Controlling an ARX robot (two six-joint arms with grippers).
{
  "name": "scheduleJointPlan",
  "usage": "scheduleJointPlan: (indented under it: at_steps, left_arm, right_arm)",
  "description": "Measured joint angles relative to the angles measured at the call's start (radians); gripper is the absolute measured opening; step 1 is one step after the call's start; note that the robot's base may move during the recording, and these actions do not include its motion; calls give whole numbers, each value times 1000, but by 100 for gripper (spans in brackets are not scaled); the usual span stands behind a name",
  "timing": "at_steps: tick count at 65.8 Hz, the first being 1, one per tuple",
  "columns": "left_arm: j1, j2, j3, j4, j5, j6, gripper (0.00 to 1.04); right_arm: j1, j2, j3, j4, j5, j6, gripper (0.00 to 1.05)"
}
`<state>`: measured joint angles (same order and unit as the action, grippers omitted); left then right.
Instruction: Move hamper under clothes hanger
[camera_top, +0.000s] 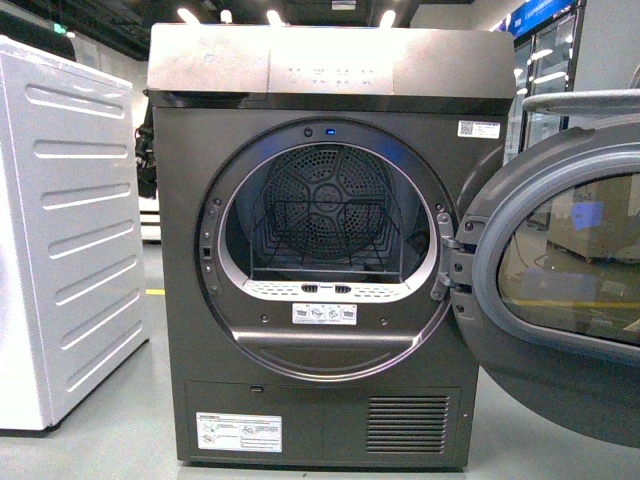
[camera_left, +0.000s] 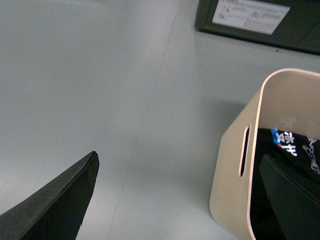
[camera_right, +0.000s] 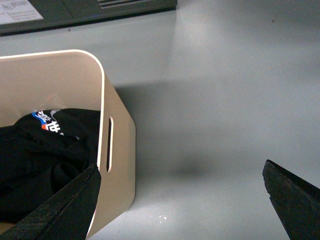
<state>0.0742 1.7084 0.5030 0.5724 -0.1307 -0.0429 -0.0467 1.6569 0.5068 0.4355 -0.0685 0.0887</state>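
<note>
The beige hamper (camera_left: 235, 150) stands on the grey floor in front of the dryer, with black clothing (camera_left: 295, 150) inside. My left gripper (camera_left: 185, 200) is open and straddles one end wall with its handle slot: one finger over the floor, the other inside the bin. In the right wrist view the hamper (camera_right: 120, 140) shows its other end wall with a slot. My right gripper (camera_right: 180, 200) is open across that wall, one finger inside the bin above the black clothing (camera_right: 45, 155), the other over bare floor. The clothes hanger is out of view. Neither arm shows in the front view.
A dark grey dryer (camera_top: 320, 250) fills the front view, its round door (camera_top: 560, 300) swung open to the right. A white appliance (camera_top: 60, 240) stands at the left. The dryer's base (camera_left: 260, 20) lies just beyond the hamper; grey floor (camera_right: 225, 100) spreads on both sides.
</note>
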Motion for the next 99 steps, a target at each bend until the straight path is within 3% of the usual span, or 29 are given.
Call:
scheduleJointPlan:
  at_steps: [29,99]
  left_arm:
    - [-67,301,143,70,6,11,98]
    - [-191,534,307,93,-24,-44,98]
  right_arm:
    - [93,380,178,80,54,37,97]
    - [184,601,372,29,167,65,97]
